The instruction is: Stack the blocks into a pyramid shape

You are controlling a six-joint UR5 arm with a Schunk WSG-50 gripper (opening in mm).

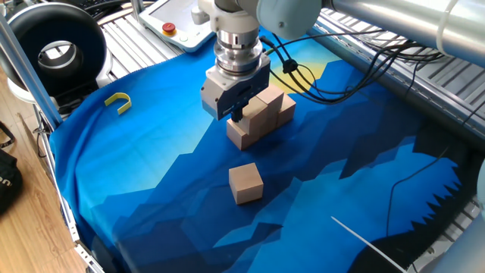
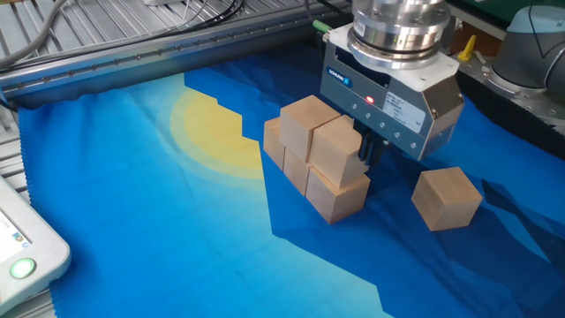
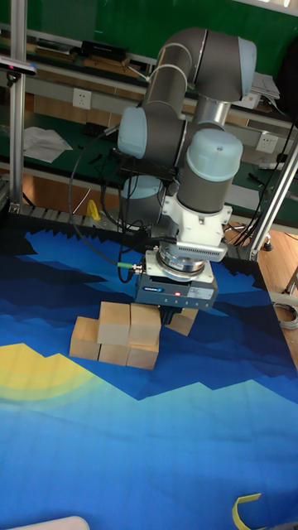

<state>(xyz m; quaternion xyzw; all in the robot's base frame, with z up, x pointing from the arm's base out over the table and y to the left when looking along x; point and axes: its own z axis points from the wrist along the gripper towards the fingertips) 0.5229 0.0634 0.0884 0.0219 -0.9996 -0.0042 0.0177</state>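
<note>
Only overhead — yellow hook far from blocks

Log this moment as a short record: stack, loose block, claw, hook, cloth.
stack: five blocks, three below and two on top
loose block: one, alone on the cloth, apart from the stack
claw: low beside the stack's end, fingers mostly hidden, open or shut unclear
hook: yellow, near the cloth's edge, far from the blocks
cloth: blue with a yellow patch
pyramid: top block not yet placed

Six wooden blocks: five stacked, one loose. One yellow hook. One tool.
</note>
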